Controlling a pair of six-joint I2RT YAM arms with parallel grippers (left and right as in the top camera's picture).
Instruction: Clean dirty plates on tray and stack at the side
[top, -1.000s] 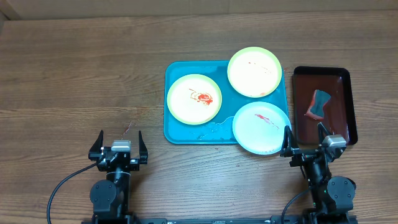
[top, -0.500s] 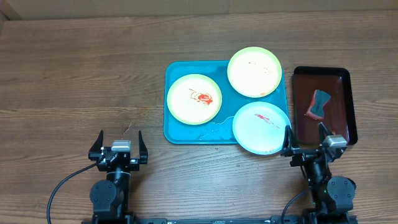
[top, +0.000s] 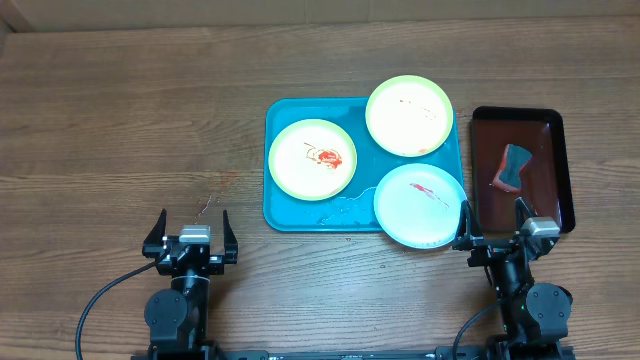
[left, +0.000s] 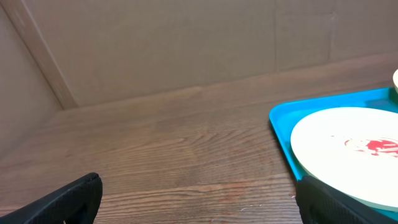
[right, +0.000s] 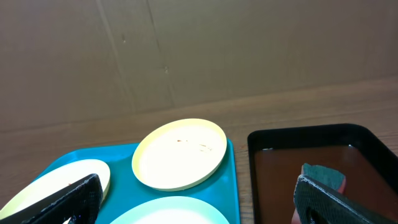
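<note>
A turquoise tray (top: 285, 205) holds three plates. A cream green-rimmed plate (top: 312, 158) with a red smear lies at its left; it also shows in the left wrist view (left: 348, 152). A second green-rimmed plate (top: 409, 115) lies at the back right, also in the right wrist view (right: 180, 152). A white pale-blue plate (top: 421, 205) with a red smear lies at the front right. My left gripper (top: 193, 232) is open and empty above the bare table, left of the tray. My right gripper (top: 493, 222) is open and empty, just right of the pale-blue plate.
A dark red-brown tray with a black rim (top: 548, 160) stands right of the turquoise tray and holds a grey-green sponge (top: 511, 167). A cardboard wall (right: 199, 50) runs along the table's back edge.
</note>
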